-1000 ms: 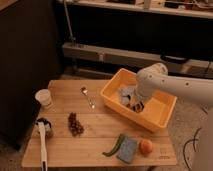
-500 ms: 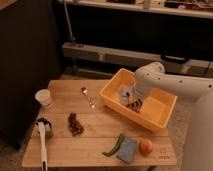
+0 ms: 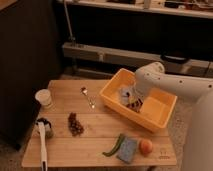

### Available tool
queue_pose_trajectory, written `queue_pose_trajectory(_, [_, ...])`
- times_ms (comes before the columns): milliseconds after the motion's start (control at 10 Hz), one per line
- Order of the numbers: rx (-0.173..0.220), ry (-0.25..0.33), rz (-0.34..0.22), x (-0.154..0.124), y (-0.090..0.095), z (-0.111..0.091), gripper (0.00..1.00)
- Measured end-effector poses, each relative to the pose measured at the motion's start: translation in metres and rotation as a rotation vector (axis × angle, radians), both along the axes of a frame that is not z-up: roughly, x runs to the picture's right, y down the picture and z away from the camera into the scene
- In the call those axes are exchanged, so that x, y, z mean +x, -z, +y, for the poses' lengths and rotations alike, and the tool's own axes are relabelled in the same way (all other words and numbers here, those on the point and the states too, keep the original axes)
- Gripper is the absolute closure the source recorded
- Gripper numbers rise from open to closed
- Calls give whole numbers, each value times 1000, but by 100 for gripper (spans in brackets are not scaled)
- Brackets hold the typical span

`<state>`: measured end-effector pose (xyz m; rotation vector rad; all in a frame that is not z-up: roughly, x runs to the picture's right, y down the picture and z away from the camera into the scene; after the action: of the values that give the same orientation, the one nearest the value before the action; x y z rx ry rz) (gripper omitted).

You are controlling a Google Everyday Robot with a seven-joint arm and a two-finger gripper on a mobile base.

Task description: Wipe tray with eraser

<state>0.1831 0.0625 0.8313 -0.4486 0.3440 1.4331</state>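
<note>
The yellow-orange tray [image 3: 159,107] stands on the right part of the wooden table. My white arm comes in from the right and bends down into the tray's left half. The gripper [image 3: 133,100] is low inside the tray, shut on the small eraser [image 3: 134,104], whose dark and red stripes show just under the fingers against the tray floor. A pale grey patch [image 3: 123,93] lies beside it toward the tray's left wall. The arm hides part of the tray's back wall.
On the wooden table [image 3: 100,131] are a white cup [image 3: 44,97], a spoon [image 3: 88,97], dark grapes [image 3: 75,124], a white-handled brush [image 3: 42,142], a green pod [image 3: 114,145], a blue-grey sponge [image 3: 128,149] and an orange fruit [image 3: 146,146]. A dark cabinet stands behind.
The gripper has shifted a little to the left inside the tray, staying low with the eraser. Nothing on the table has moved.
</note>
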Motion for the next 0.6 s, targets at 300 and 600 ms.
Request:
queue_pose_trajectory(300, [42,-27,-31,7,-2,-3,100])
queue_pose_trajectory(600, [101,-122,-147,37,-7,3,100])
